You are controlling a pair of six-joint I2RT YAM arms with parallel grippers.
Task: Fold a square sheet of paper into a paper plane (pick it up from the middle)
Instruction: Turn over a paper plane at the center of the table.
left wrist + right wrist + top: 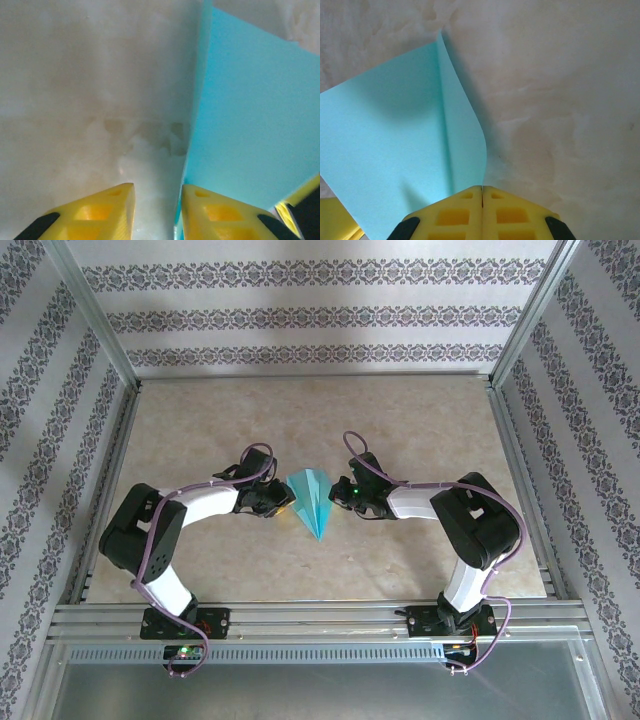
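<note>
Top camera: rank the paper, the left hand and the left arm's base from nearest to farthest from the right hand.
1. paper, directly left of the right hand, touching it.
2. left hand, on the paper's far side.
3. left arm's base, at the near-left table edge.

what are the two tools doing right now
left tool: open, jaws apart, edge of the square sheet of paper beside one finger, nothing gripped
right tool: closed, pinching a raised flap of the sheet

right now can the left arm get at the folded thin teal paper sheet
Probably yes: the left gripper stands slightly open right at the edge of the folded teal paper sheet, with nothing lying between them.
</note>
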